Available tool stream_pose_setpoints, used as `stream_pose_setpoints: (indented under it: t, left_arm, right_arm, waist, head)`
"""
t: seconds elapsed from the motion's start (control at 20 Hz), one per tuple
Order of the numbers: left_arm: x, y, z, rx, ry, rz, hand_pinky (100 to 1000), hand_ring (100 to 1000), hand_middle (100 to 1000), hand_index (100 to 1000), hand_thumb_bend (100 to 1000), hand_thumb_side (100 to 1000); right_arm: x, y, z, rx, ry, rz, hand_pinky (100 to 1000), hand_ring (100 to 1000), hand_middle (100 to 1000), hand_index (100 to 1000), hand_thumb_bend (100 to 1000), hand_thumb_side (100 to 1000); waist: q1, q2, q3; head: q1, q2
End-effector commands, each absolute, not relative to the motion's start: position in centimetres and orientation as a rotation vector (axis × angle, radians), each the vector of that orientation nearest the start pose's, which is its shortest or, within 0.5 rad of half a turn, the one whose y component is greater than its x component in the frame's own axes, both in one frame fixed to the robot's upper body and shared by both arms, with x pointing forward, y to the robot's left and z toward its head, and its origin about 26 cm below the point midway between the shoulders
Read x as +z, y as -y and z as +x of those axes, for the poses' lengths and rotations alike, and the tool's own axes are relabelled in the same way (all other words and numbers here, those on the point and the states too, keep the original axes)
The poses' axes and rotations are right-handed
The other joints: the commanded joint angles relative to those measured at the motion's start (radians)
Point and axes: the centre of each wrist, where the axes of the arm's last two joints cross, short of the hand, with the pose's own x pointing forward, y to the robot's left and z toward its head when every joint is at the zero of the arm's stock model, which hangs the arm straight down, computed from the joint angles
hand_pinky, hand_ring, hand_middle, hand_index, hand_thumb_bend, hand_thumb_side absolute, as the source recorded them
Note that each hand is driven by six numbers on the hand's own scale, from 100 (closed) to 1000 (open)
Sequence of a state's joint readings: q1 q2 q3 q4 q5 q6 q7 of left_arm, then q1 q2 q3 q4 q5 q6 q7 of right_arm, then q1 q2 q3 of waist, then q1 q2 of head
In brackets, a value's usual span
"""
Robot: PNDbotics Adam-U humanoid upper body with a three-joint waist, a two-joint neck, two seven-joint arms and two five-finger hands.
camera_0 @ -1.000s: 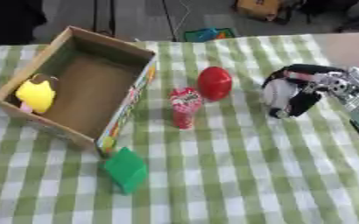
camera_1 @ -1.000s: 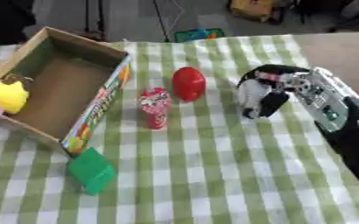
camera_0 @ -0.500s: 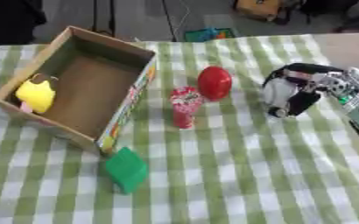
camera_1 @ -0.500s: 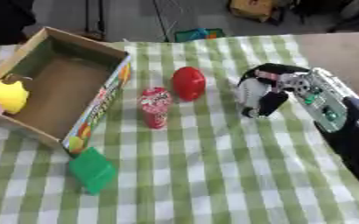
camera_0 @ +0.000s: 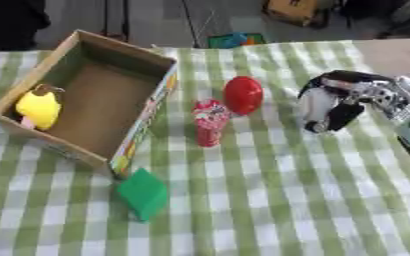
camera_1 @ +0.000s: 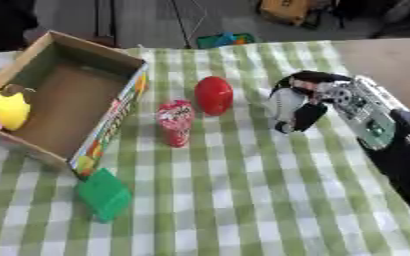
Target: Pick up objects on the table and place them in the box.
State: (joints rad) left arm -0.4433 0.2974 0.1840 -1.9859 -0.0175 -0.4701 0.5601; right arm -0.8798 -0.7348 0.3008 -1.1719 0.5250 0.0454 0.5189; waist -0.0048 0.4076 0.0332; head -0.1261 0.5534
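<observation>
Right hand (camera_1: pixel 298 107): fingers curled downward, empty, hovering right of red egg-shaped object (camera_1: pixel 214 95) on checked surface (camera_0: pixel 270 200). Advised: approach egg from its right, clearing red packet (camera_0: pixel 210 121) beside it. Box (camera_0: pixel 86 105) at left holds yellow toy (camera_0: pixel 38 108). Fingertips indistinct; left hand unseen.

Box (camera_0: pixel 147 65): far left on my table (camera_0: pixel 270 200), toy (camera_0: pixel 38 107) inside.
Pouch (camera_0: pixel 210 121): right of box.
Egg (camera_0: pixel 243 94): just behind pouch.
Block (camera_0: pixel 143 194): before box.
Right hand (camera_0: pixel 331 102): right of egg.
</observation>
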Motion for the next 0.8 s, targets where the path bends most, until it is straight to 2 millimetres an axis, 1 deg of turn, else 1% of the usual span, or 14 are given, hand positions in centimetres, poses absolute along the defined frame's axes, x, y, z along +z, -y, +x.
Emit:
stream_pose_setpoints:
  t: [0.05,0.45,0.65,0.8]
  left_arm:
    - [25.7,-29.1,30.5,-0.527,-3.203,-0.410,725,585,655,705,100,1000]
    - [25.7,-29.1,30.5,-0.521,-3.206,-0.409,725,586,654,705,100,1000]
    - [25.7,-29.1,30.5,-0.514,-3.208,-0.407,724,586,654,704,100,1000]
    - [25.7,-29.1,30.5,-0.507,-3.212,-0.407,724,586,653,705,100,1000]
  right_arm:
    - [27.8,33.3,43.3,1.384,1.327,-0.846,100,477,550,551,100,100]
    - [29.1,32.9,42.8,1.390,1.346,-0.832,100,467,537,538,100,100]
    - [30.3,32.5,42.5,1.389,1.371,-0.831,100,461,532,532,100,100]
    - [31.6,31.7,42.3,1.406,1.396,-0.841,100,458,529,528,100,100]
  waist:
    - [-0.004,-0.035,-0.003]
    - [-0.013,-0.050,-0.009]
    - [-0.017,-0.058,-0.009]
    - [-0.022,-0.064,-0.008]
  head:
    - [0.004,0.007]
    - [0.011,0.014]
    - [0.013,0.017]
    - [0.012,0.022]
